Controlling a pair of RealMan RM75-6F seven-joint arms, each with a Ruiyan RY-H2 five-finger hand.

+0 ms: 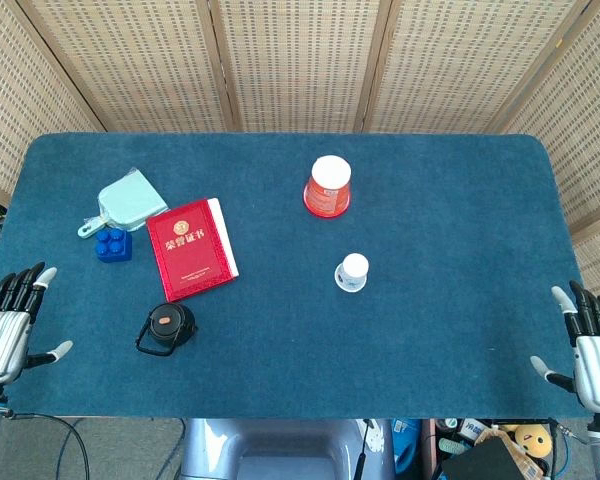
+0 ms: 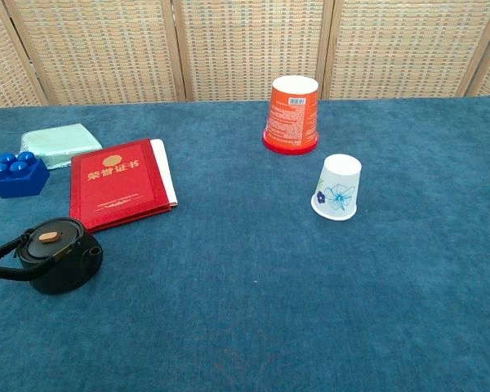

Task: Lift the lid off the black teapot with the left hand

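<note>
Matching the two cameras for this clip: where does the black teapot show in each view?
Head view: teapot at lower left, near the table's front edge, lid on.
Chest view: teapot at far left, lid on, handle running off the frame.
Shared landmark: the red booklet, just behind the teapot in both.

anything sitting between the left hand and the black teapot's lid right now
Nothing visible does. The left hand rests open at the table's near-left edge, and only bare blue cloth separates it from the black teapot, whose lid is on and uncovered.
</note>
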